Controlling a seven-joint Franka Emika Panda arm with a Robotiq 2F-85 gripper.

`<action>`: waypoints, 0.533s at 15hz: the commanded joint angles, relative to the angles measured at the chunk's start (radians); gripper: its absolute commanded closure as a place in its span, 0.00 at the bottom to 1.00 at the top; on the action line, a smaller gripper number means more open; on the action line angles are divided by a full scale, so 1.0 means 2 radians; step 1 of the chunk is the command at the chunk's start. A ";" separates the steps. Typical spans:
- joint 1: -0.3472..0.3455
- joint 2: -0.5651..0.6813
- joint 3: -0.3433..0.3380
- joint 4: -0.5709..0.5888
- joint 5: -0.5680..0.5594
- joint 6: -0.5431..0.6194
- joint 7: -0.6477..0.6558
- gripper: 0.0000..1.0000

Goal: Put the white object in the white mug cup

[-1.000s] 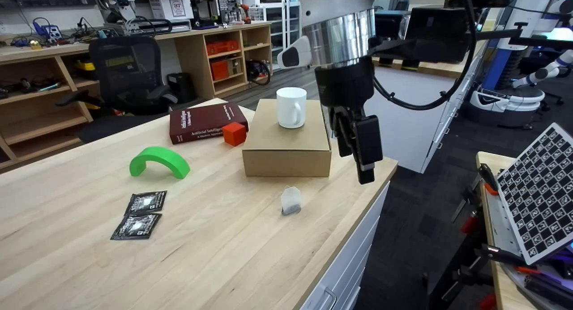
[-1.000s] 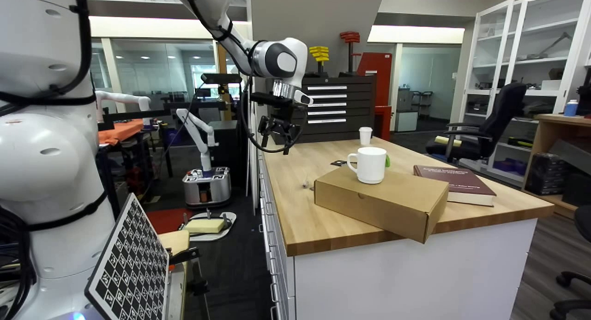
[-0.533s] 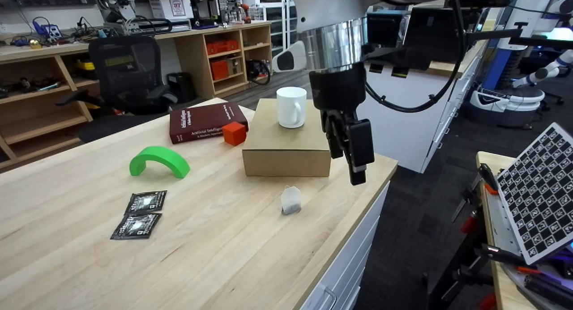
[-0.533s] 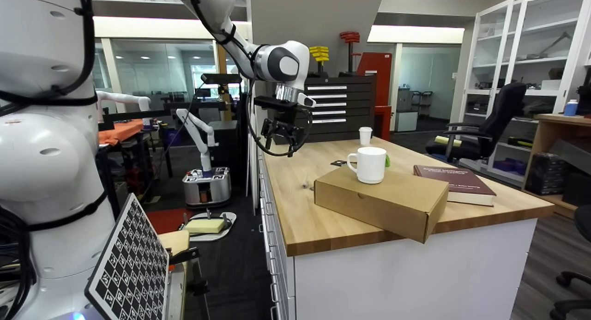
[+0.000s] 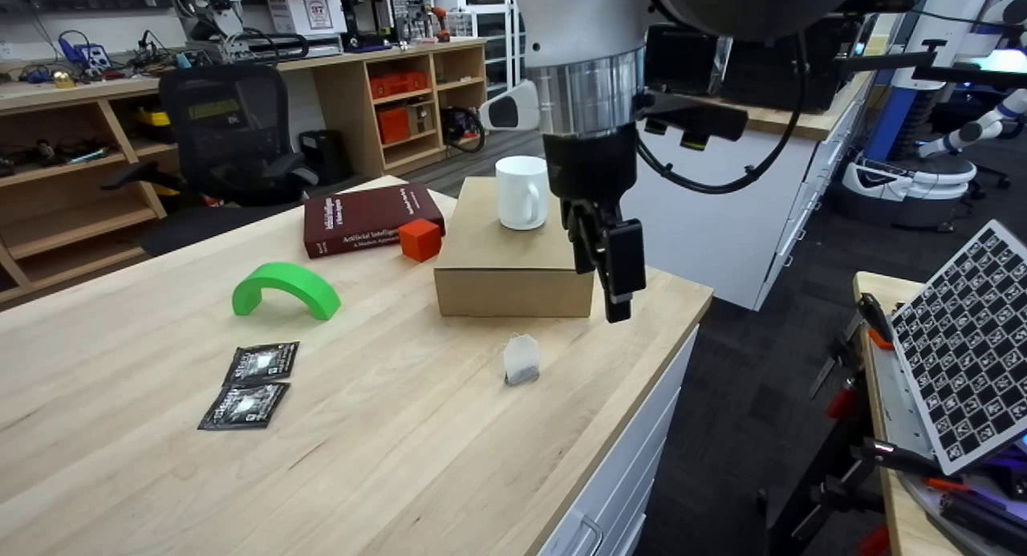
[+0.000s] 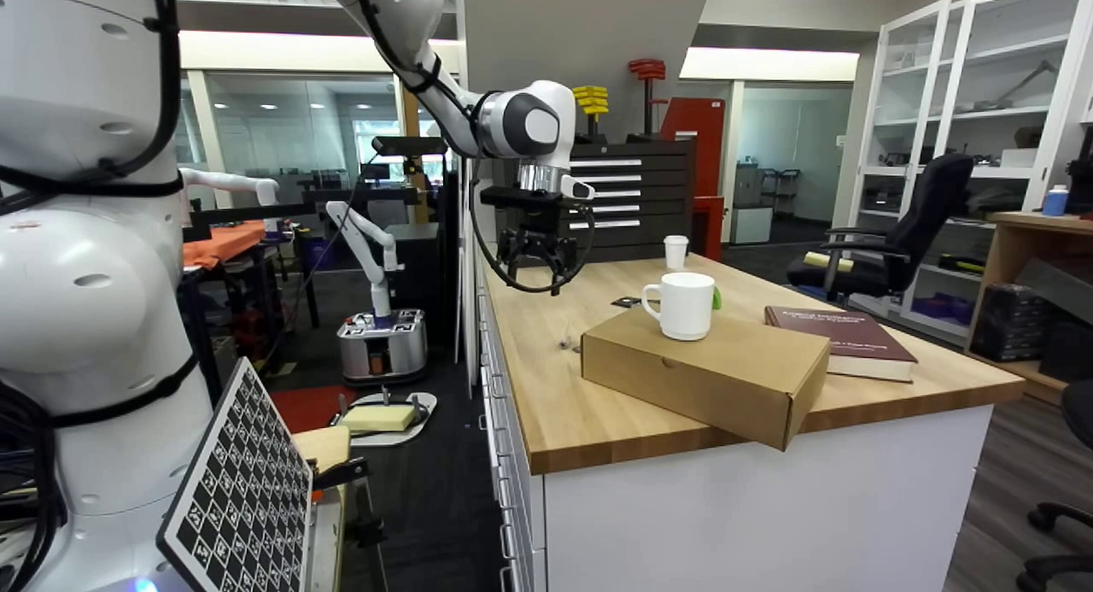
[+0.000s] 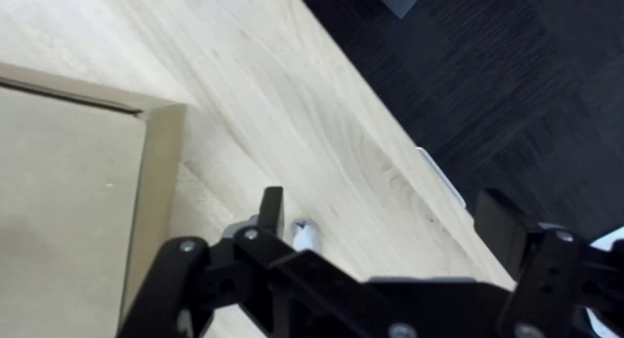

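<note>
- Tea bag (image 5: 521, 363) (the white object): on the worktop (image 5: 377, 468) near its drawer-side edge (image 5: 603, 436), some way along from the end-edge corner, just beside the cardboard box (image 5: 513, 291). Ungrasped; partly hidden by the pincer (image 7: 380, 201) in the wrist view.
- Pincer: spread wide, nothing between, raised above the worktop, offset from the bag toward the drawer-side edge. Step, as I judge it: lining up for the pick.
- Risk: bag shows by one finger (image 7: 271, 208), not centred. Straight descent would likely miss or crush it.
- Risk: opposite finger shows against the floor (image 7: 463, 84) beyond the drawer-side edge; lowering there could strike that edge.
- Risk: bag looks thin and limp. A shallow pinch may slip; a deep one may scrape the worktop.
- White mug (image 5: 516, 188): upright on the box. A low carry could catch its rim or handle and tip it.
- Box: overhangs the end edge (image 6: 640, 447) in an exterior view. A knock could shift it, mug included.
- Outward: red cube (image 5: 420, 240) between box and book (image 5: 365, 219); green arch (image 5: 286, 279), black sachets (image 5: 245, 405) (no obstacle, probably).
</note>
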 commanded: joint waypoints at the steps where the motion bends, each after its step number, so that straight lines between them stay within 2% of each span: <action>1: 0.005 0.041 -0.018 0.012 -0.057 0.068 0.022 0.00; 4: 0.003 0.068 -0.022 0.015 -0.061 0.104 0.017 0.00; 8: 0.003 0.093 -0.020 0.030 -0.051 0.121 0.012 0.00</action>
